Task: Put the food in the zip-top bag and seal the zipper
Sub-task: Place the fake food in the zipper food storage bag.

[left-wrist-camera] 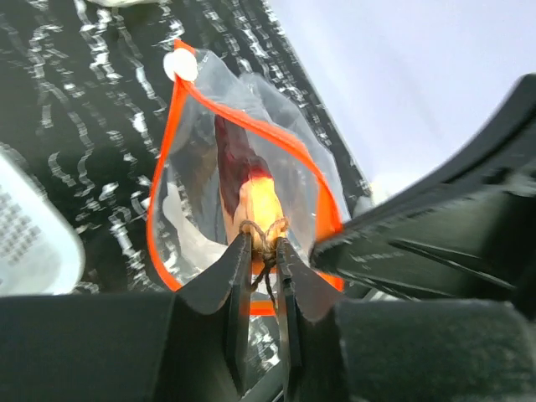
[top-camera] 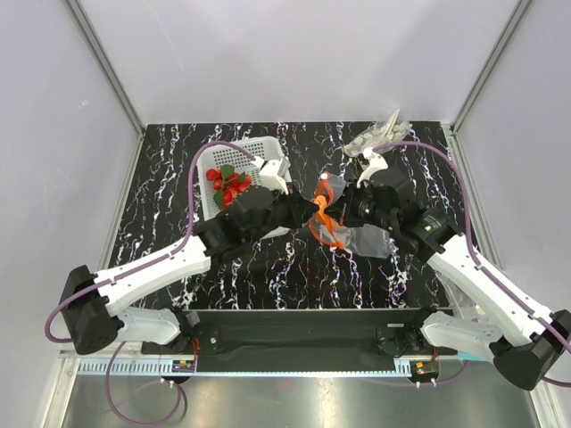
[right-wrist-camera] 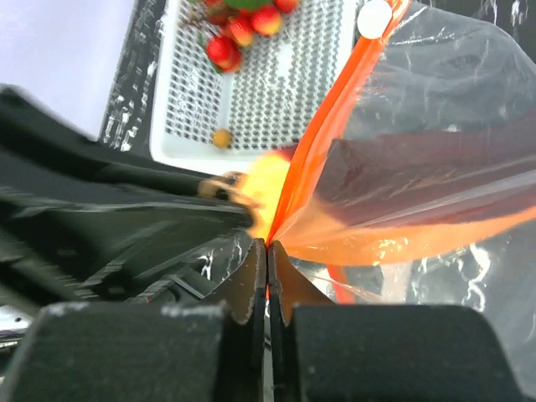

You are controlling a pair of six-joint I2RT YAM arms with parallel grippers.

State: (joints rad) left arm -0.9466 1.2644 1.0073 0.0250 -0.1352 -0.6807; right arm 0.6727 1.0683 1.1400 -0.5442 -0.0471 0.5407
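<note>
Orange-red zipper (right-wrist-camera: 333,126), middle of worktop (top-camera: 178,178): pinched tight in right claw (right-wrist-camera: 267,255), bag (left-wrist-camera: 193,167) mouth open. Long piece (left-wrist-camera: 251,188): nipped by its stem in narrow left claw (left-wrist-camera: 266,251), long axis pointing ahead into bag. Other food (top-camera: 230,185): basket (top-camera: 259,150), far edge, left of middle.

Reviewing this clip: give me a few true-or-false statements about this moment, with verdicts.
1. The right claw pinches the zipper. True.
2. The basket is empty. False: the basket holds red pieces and green leaves.
3. The left claw grips the long red-orange piece by its stem at the mouth of the bag. True.
4. The zipper is sealed. False: the mouth gapes open.
</note>
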